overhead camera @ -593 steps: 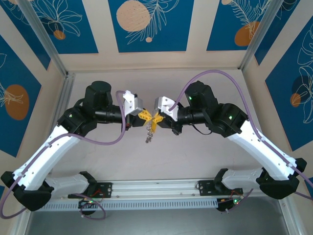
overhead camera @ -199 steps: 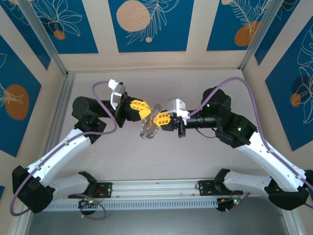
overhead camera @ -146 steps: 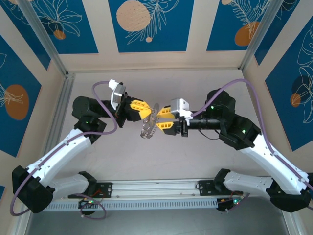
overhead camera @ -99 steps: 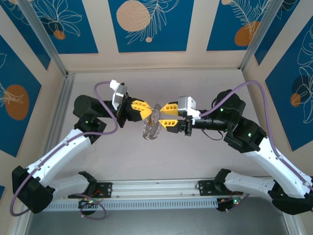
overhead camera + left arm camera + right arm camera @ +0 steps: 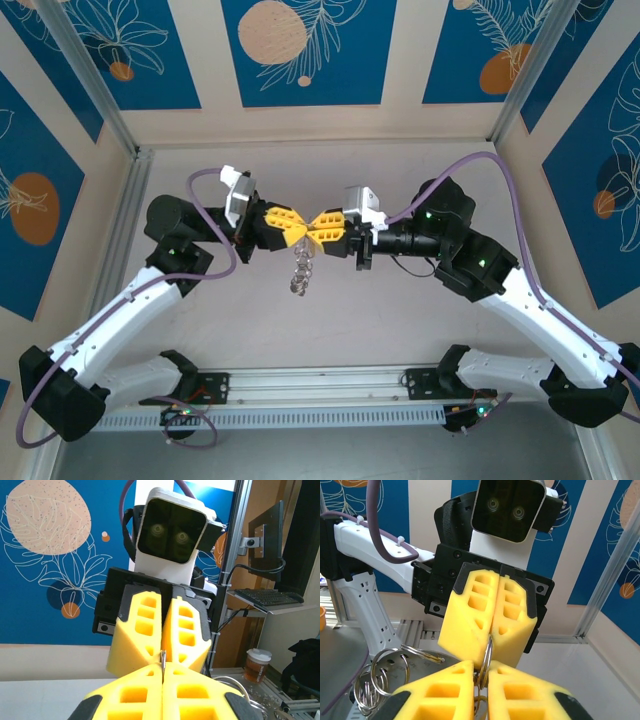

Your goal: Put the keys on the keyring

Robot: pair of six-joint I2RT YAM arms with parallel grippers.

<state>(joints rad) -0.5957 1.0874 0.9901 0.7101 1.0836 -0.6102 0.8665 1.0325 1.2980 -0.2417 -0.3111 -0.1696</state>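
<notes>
Above the middle of the table my left gripper [image 5: 296,227] and right gripper [image 5: 320,226] meet tip to tip. Both are shut on the keyring, a thin grey metal hoop seen edge-on [image 5: 162,659] between the yellow fingers [image 5: 192,690]. In the right wrist view the hoop [image 5: 488,656] runs from my right gripper [image 5: 481,669] up into the left gripper's fingers [image 5: 470,622]. A bunch of silvery keys [image 5: 302,270] hangs below the two grippers. The same bunch of keys and small rings [image 5: 382,677] dangles at the lower left of the right wrist view.
The table [image 5: 330,330] lies under the hanging bunch, with a metal rail [image 5: 320,385] along its near edge. Aluminium posts [image 5: 95,85] and blue-patterned walls [image 5: 300,50] close in the back and sides. Purple cables [image 5: 500,185] loop over both arms.
The right gripper opened and drew back to the right, then came in again and shut on the hoop. The bunch, tilted before, now hangs straight down. The left gripper kept its grip.
</notes>
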